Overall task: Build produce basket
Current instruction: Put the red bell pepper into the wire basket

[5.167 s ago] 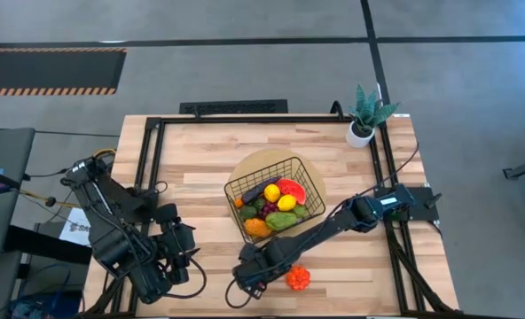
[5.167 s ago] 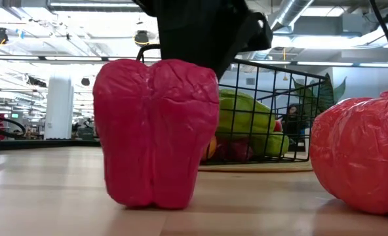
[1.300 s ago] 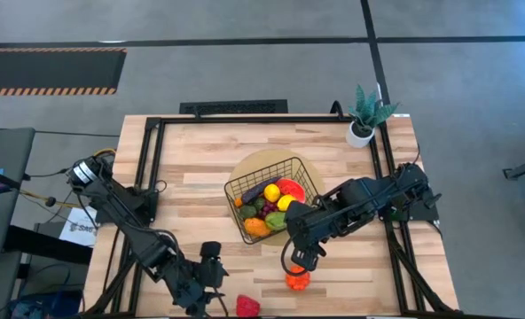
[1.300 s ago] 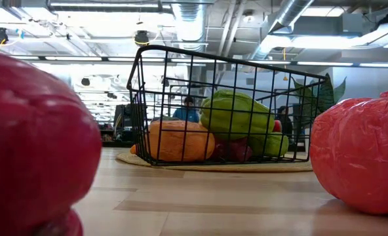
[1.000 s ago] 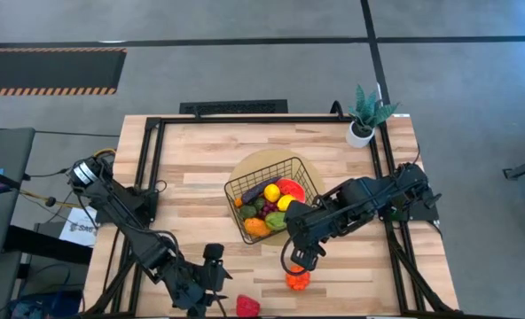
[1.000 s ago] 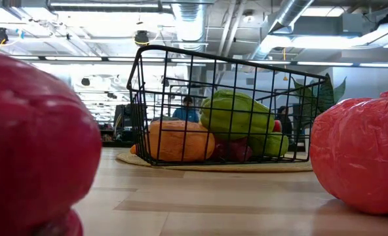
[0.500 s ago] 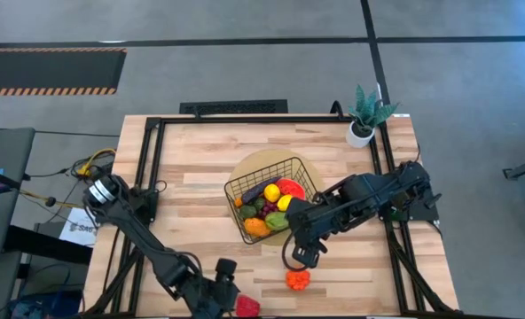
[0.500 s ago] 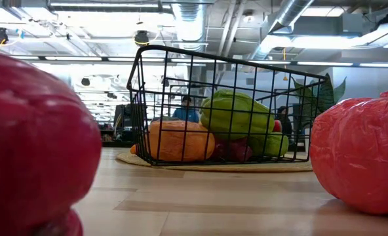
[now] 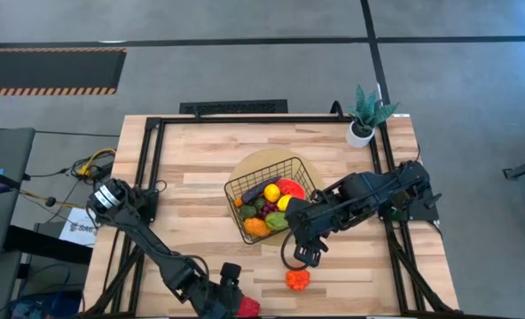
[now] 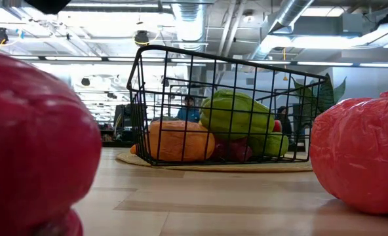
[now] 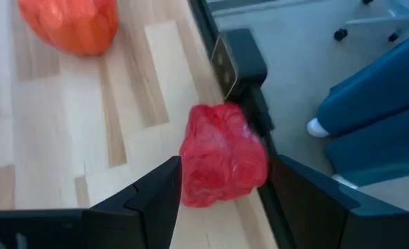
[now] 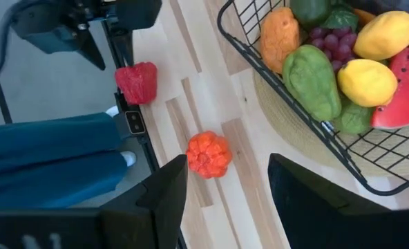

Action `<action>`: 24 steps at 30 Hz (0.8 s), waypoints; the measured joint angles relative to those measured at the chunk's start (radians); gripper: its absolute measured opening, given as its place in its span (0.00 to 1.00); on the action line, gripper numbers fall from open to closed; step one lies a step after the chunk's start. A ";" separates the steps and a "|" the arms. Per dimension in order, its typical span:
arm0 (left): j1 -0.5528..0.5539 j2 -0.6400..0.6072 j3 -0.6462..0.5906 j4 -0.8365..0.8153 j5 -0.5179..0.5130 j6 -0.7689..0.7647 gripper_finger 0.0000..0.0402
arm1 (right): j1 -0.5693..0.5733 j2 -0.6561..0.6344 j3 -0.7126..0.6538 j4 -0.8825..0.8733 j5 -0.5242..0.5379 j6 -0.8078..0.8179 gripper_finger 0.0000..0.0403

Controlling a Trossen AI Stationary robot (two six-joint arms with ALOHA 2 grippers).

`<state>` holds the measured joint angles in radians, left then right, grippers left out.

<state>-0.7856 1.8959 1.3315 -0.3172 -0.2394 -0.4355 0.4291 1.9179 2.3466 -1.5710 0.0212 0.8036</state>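
Observation:
The black wire basket [image 9: 271, 206] stands on a round tan mat and holds a lemon, an avocado, grapes, a watermelon slice and other produce [image 12: 315, 76]. A red pepper [image 11: 222, 162] lies at the table's near edge, beside a black mount. My left gripper [image 11: 225, 181] is open, one finger on either side of this pepper; I cannot tell whether it touches. An orange pepper [image 9: 298, 279] lies on the table right of it. My right gripper [image 9: 302, 255] hangs open above the table, between the basket and the orange pepper [image 12: 208, 153], with nothing in it.
A potted green plant [image 9: 364, 115] stands at the far right corner. A black frame rail [image 9: 152, 177] runs round the table's edges. Bare wood lies left of the basket. In the low view the two peppers [image 10: 358, 157] fill the foreground.
My left gripper has come down and gone toward the table's near edge and to the right, up to the red pepper, staying open. The red pepper has moved closer to the table's near edge; the orange pepper has not moved.

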 joint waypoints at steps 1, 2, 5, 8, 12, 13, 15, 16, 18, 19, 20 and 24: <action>0.000 0.003 0.000 -0.010 -0.001 -0.005 0.53 | 0.000 0.000 0.000 0.000 0.000 -0.003 0.55; 0.000 0.005 -0.002 -0.012 0.002 -0.007 0.53 | 0.000 0.000 0.000 0.000 0.000 -0.007 0.55; 0.002 0.019 0.000 -0.006 0.029 -0.021 0.53 | 0.000 0.000 0.000 0.000 0.000 -0.017 0.55; 0.005 0.038 0.000 -0.001 0.047 -0.022 0.53 | 0.000 0.000 0.000 0.000 0.000 -0.020 0.55; 0.013 0.039 -0.001 -0.002 0.044 -0.023 0.53 | 0.002 0.000 0.000 0.000 0.000 -0.020 0.55; 0.017 0.039 -0.001 -0.003 0.034 -0.021 0.53 | 0.002 0.000 0.000 0.000 0.000 -0.023 0.55; 0.026 0.039 -0.001 0.004 0.023 -0.014 0.53 | 0.002 0.000 0.000 0.000 0.000 -0.027 0.55; 0.031 0.039 -0.001 0.014 0.025 -0.011 0.53 | 0.002 0.000 0.000 0.000 0.000 -0.027 0.55; 0.043 0.039 -0.001 0.017 0.053 -0.009 0.53 | 0.002 0.000 0.000 0.000 0.000 -0.027 0.55; 0.050 0.039 -0.001 0.013 0.065 -0.009 0.53 | 0.002 0.000 0.000 0.000 0.000 -0.027 0.55; 0.056 0.039 -0.001 0.009 0.078 -0.008 0.53 | 0.002 0.000 0.000 0.000 0.000 -0.027 0.55; 0.075 0.039 -0.001 0.001 0.128 0.005 0.53 | 0.002 0.000 0.000 0.000 0.000 -0.027 0.55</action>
<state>-0.7109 1.9347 1.3308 -0.3158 -0.1116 -0.4309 0.4313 1.9179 2.3466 -1.5711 0.0212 0.7769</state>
